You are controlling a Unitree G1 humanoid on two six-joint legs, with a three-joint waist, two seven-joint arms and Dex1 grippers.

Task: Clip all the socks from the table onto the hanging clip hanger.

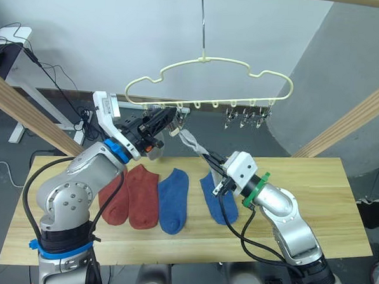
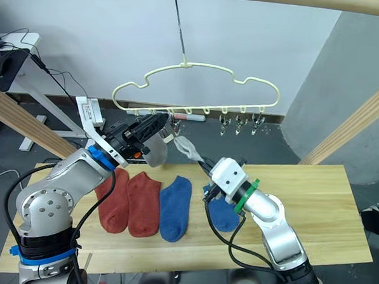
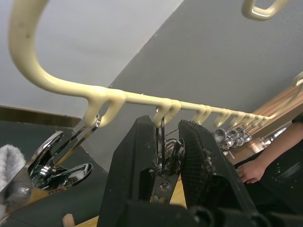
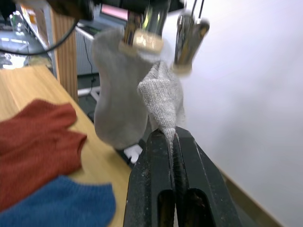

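Surface (image 1: 313, 206): two rust-red socks (image 1: 132, 195), two blue socks (image 1: 174, 200) | clip hanger (image 1: 211, 86) above (wooden frame) | left hand (image 3: 161, 156) clamped on clip (image 3: 161, 172) | right hand (image 4: 173, 142) clamped on grey sock (image 4: 163, 97)

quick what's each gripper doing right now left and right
Left gripper: shut on a metal clip of the hanger.
Right gripper: shut on a grey sock, held up at a clip.
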